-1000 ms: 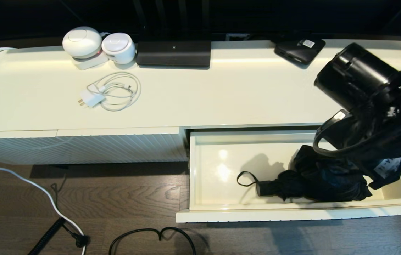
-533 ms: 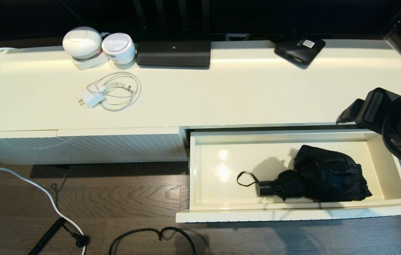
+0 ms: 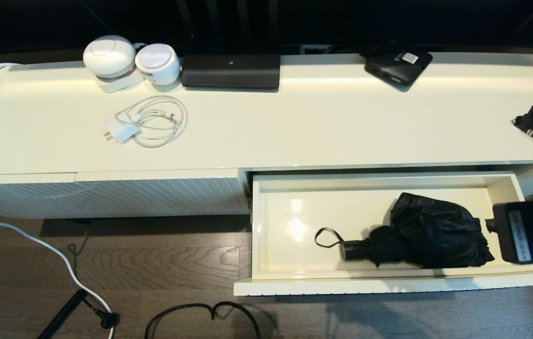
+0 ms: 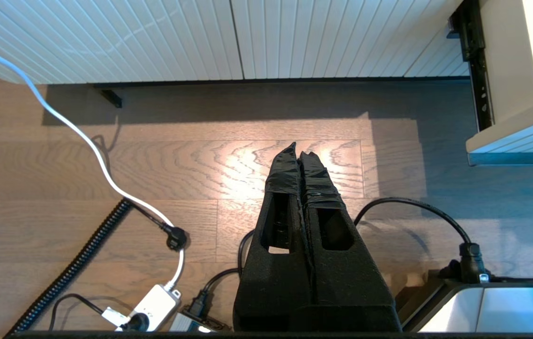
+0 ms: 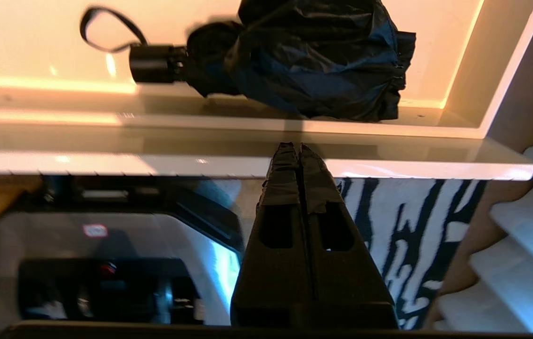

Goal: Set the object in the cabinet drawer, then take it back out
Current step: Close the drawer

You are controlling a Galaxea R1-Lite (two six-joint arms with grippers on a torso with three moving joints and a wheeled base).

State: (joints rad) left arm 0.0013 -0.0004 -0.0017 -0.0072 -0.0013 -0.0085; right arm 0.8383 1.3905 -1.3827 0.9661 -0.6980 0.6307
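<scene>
Looking across the cream cabinet (image 3: 294,127), we found our left gripper (image 4: 300,153) parked low before its ribbed panel (image 4: 247,37), fingers clenched on nothing. Right of that panel the cabinet drawer (image 3: 389,282) stood pulled out, and the black folding umbrella (image 3: 429,235) lay inside near its front wall, handle (image 3: 353,249) and wrist loop (image 3: 326,238) pointing left. Our right gripper (image 5: 299,150) hung just outside the drawer front, fingers pressed together, empty.

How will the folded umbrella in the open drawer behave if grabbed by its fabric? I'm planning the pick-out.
The umbrella has loose, wrinkled fabric, so it would probably squash and shift in a grip. Its short cylindrical handle looks rigid, likely a firmer hold. The glossy drawer floor may let it slide when nudged.
</scene>
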